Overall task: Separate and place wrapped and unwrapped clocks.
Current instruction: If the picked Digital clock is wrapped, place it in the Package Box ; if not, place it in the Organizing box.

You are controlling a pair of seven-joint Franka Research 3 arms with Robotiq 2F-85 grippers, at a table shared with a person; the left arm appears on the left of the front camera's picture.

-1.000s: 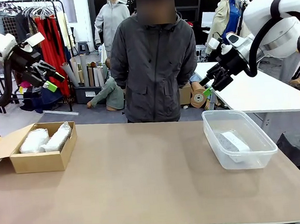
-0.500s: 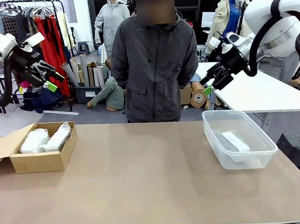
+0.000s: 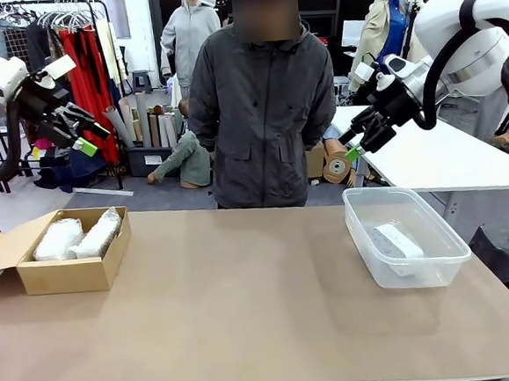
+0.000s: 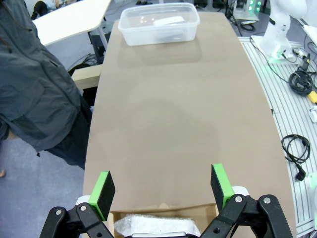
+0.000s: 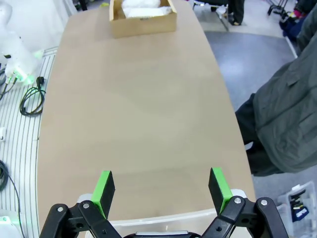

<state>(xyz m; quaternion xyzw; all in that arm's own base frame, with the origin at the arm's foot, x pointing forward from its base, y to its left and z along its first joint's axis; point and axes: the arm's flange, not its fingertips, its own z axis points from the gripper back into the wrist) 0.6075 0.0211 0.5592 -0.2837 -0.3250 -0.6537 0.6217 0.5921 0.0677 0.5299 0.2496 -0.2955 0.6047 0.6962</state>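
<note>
Jaws on both grippers stand spread wide with nothing between the green pads. On the left gripper (image 4: 162, 191) the pads frame bare brown worktop (image 4: 183, 109) in its wrist view, with the far rim of the open brown cardboard box (image 4: 163, 212) just below them; from the front, that gripper (image 3: 87, 136) hangs high above the worktop's left end. The right gripper (image 3: 350, 146) hangs raised over the far right corner, above the clear plastic rectangular tub (image 3: 405, 234), and in its own wrist view (image 5: 161, 187) the tub's pale rim runs just under the pads.

Two white blocks bundled in crinkly clear wrap (image 3: 75, 235) lie side by side inside the cardboard box (image 3: 64, 258) near the left edge. One bare, smooth, slim white block (image 3: 397, 240) lies flat on the tub's floor near the right edge. A person in a dark grey jacket (image 3: 261, 102) stands at the far edge, midway along it.
</note>
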